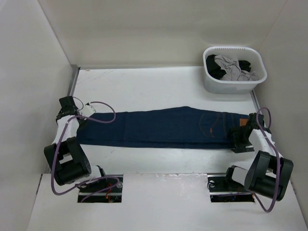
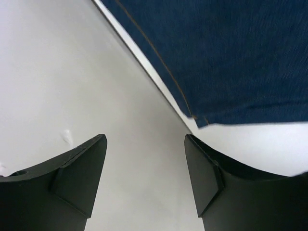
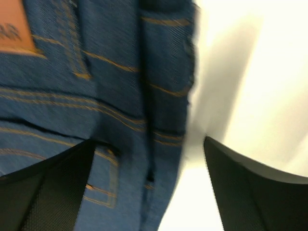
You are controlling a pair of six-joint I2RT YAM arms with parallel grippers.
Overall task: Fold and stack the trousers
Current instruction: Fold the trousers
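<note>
The dark navy jeans [image 1: 159, 127] lie flat across the table, folded lengthwise, waistband at the right, leg hems at the left. My left gripper [image 1: 72, 107] is open over bare table just beyond the hem corner [image 2: 199, 122]; its fingers [image 2: 77, 168] hold nothing. My right gripper [image 1: 240, 132] is open above the waistband edge [image 3: 163, 96]. One finger [image 3: 48, 187] is over the denim, the other over the table. A tan patch [image 3: 14, 33] shows at the upper left of the right wrist view.
A white basket [image 1: 234, 83] with grey, white and black garments stands at the back right. White walls enclose the table [image 1: 159, 91] on the left, back and right. A metal strip runs along the left edge.
</note>
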